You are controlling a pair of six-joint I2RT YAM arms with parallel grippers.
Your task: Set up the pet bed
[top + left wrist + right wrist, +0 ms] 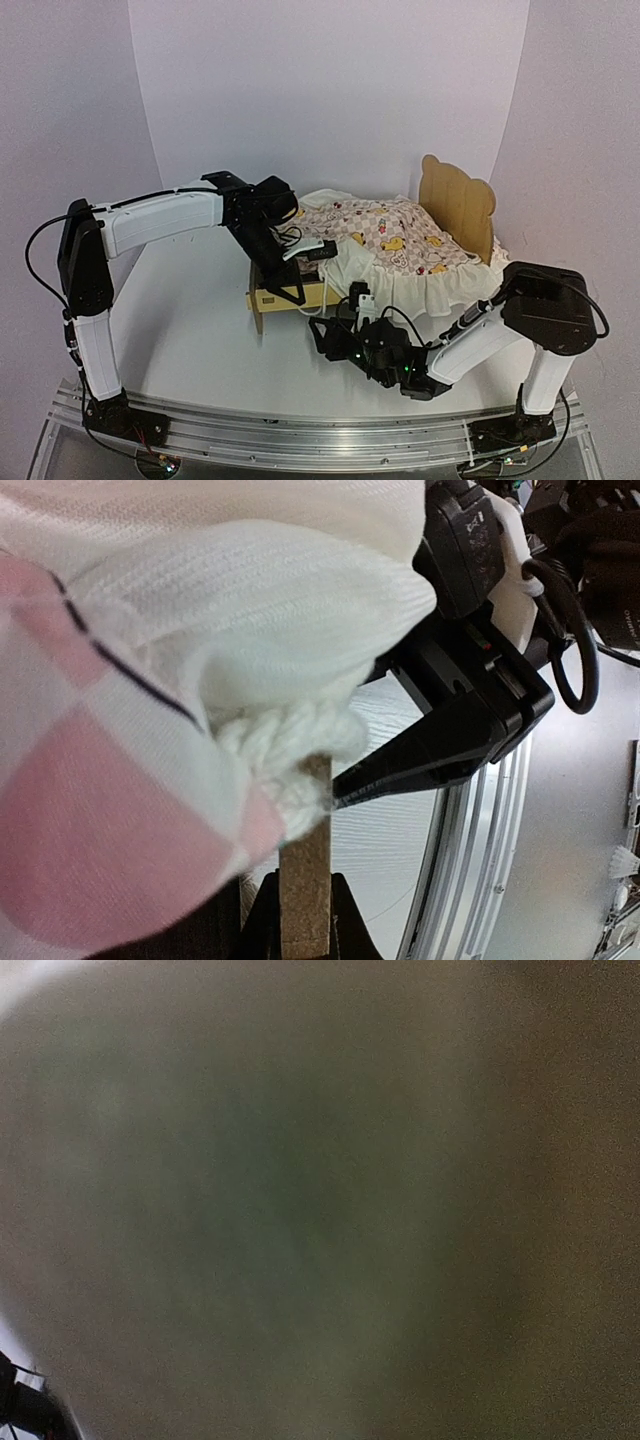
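On the tabletop [190, 330] the left claw [295, 290] pinches the bed [460, 200]: best to brace it firmly while the right claw [350, 300], now opening, straightens the quilt [385, 235].

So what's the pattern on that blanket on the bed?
The blanket has pink-and-white checks with yellow figures and a cream ruffle, clearest in the top view.

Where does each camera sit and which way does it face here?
Top external: above and behind the bases, facing down and forward over the table, pet bed and quilt; both arms show.
Left wrist: on the left wrist, looking along the left end effector, clamped on the pet bed's board edge under the quilt.
Right wrist: on the right wrist, against a blurred surface; no own fingers tellable.
Shared: top external and left wrist both show quilt, pet bed and right end effector.
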